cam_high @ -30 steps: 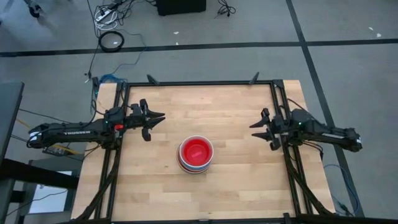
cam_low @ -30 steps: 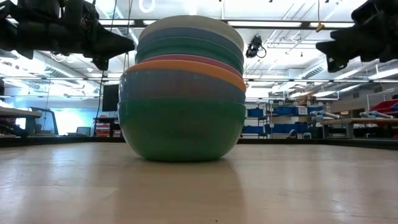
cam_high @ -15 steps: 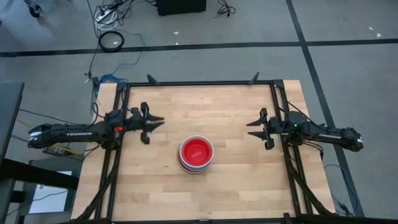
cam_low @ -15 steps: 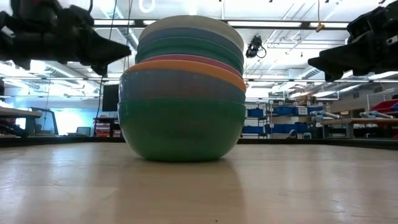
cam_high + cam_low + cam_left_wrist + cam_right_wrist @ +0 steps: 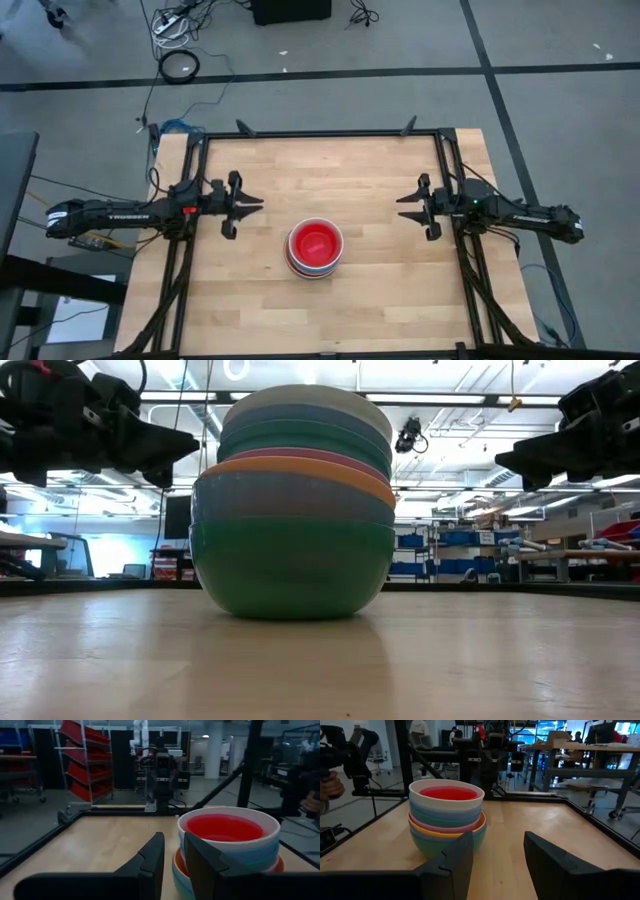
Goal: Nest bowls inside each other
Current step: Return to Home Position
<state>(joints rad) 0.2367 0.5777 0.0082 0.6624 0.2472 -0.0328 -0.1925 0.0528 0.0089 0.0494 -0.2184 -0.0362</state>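
Note:
The bowls (image 5: 315,248) stand nested in one stack at the table's middle. A green bowl (image 5: 290,565) is at the bottom, resting on the wood by its base. Above it show orange, pink, teal and blue rims, with a white bowl (image 5: 446,796) on top and a small red one (image 5: 224,826) inside it. My left gripper (image 5: 248,207) hovers level to the left of the stack, open by a narrow gap (image 5: 174,855). To the right of the stack my right gripper (image 5: 405,207) hovers open wider (image 5: 498,852). Both point across the table, past the far side of the stack, and stand well apart from it.
Black frame rails (image 5: 320,133) run along the table's far, left and right edges. Bare wood (image 5: 340,170) lies all around the stack. Shelves, benches and a person's hand (image 5: 330,785) show in the room beyond the table.
My left gripper has sunk a little and rolled somewhat, still pointing across the table, past the far side of the stack. My right gripper has dropped slightly, then held still. The stack of bowls has not moved.

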